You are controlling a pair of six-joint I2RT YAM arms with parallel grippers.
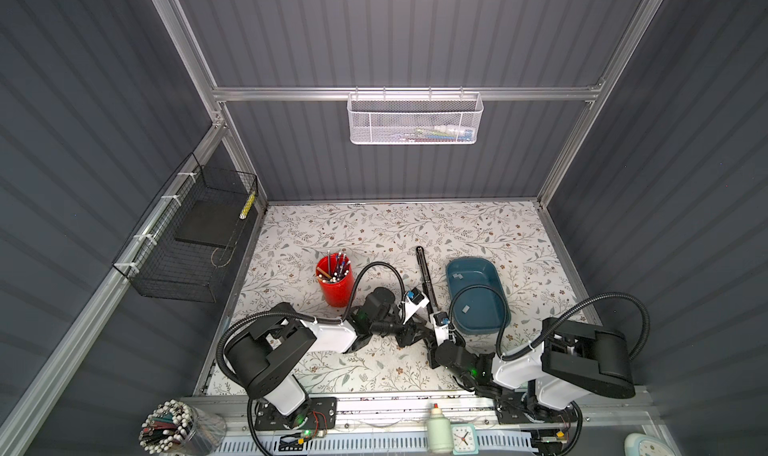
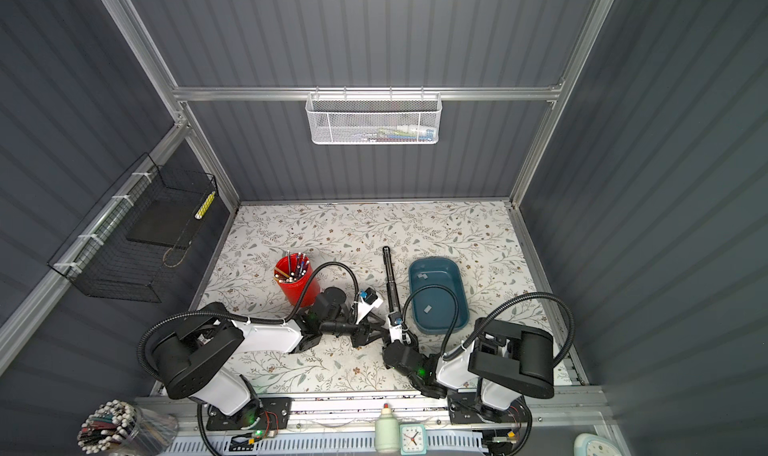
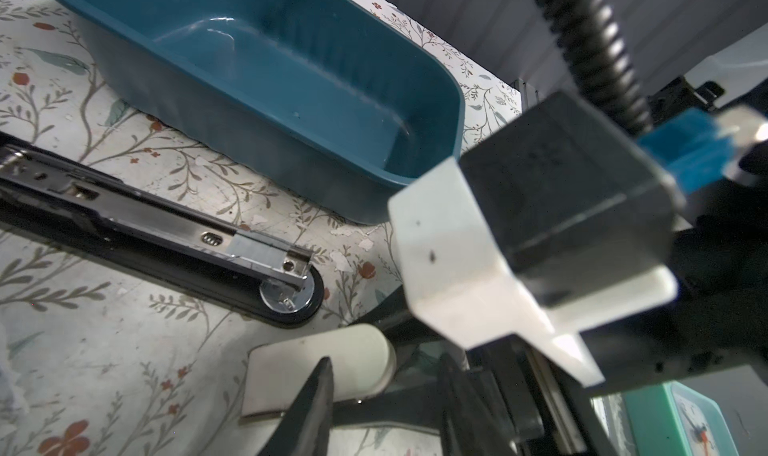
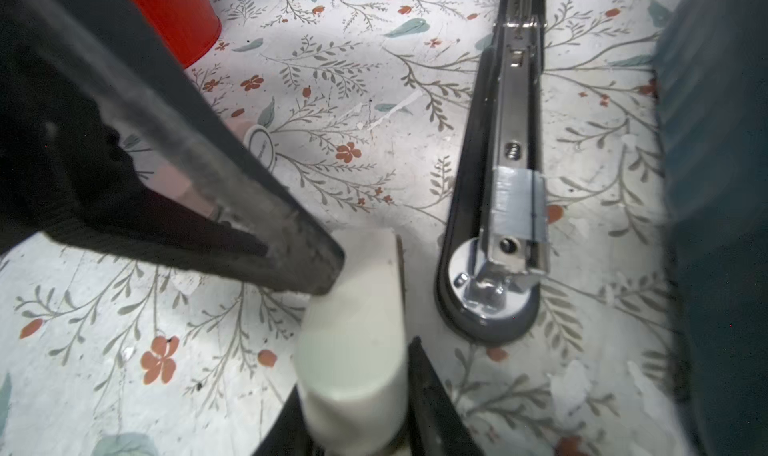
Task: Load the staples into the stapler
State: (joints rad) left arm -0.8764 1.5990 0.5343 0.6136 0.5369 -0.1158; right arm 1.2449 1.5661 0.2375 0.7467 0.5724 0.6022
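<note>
The black stapler (image 1: 424,271) (image 2: 390,275) lies opened flat on the floral table, its metal magazine facing up. One grey strip of staples (image 4: 515,204) (image 3: 259,246) sits in the magazine near the round anvil end. More staples (image 1: 457,275) (image 1: 465,307) lie in the blue tray (image 1: 494,304). My right gripper (image 4: 353,371) is shut on a cream rounded block (image 4: 353,308), just short of the stapler's near end. My left gripper (image 3: 386,375) comes in from the left, open. One of its fingers (image 4: 291,250) touches the block's far end.
A red cup of pens (image 1: 334,283) stands left of the grippers. The blue tray (image 3: 291,151) lies close along the stapler's right side. A glue bottle (image 1: 440,431) and a small clock (image 1: 462,437) stand on the front rail. Wire baskets hang on the left wall (image 1: 187,242) and rear wall (image 1: 415,117).
</note>
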